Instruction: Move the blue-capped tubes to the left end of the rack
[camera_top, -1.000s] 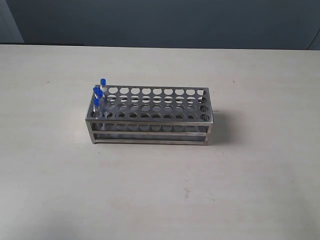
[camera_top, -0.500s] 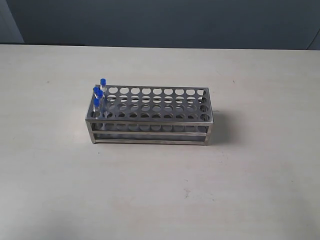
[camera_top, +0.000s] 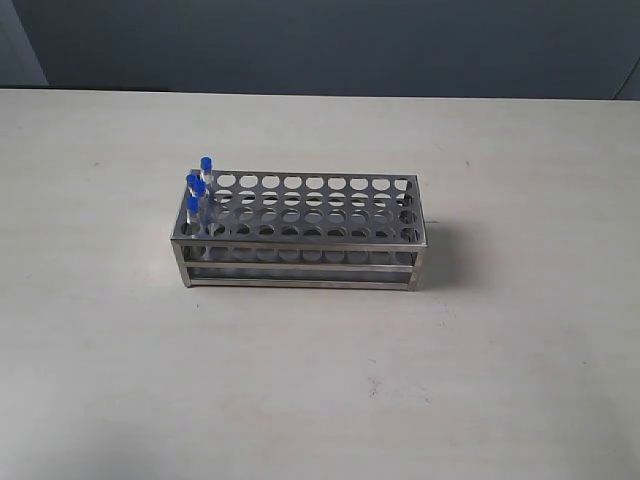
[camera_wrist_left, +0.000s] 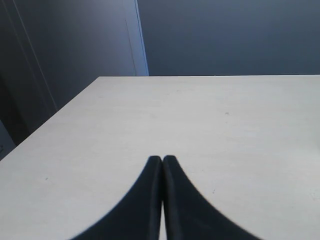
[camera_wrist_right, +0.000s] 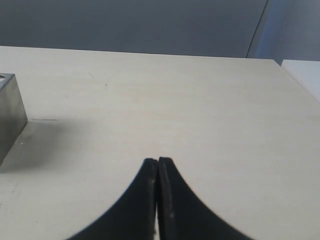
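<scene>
The steel rack (camera_top: 300, 262) stands near the middle of the pale table in the exterior view. Several blue-capped tubes (camera_top: 198, 188) stand upright in the holes at its left end; the other holes look empty. Neither arm shows in the exterior view. My left gripper (camera_wrist_left: 162, 159) is shut with nothing between its black fingers, over bare table. My right gripper (camera_wrist_right: 158, 161) is shut and empty too, and one steel end of the rack (camera_wrist_right: 9, 110) sits at the edge of the right wrist view, well apart from the fingertips.
The table (camera_top: 520, 360) is a pale wood surface with a dark wall behind it. In the left wrist view the table's edge (camera_wrist_left: 55, 112) runs off beside a dark panel.
</scene>
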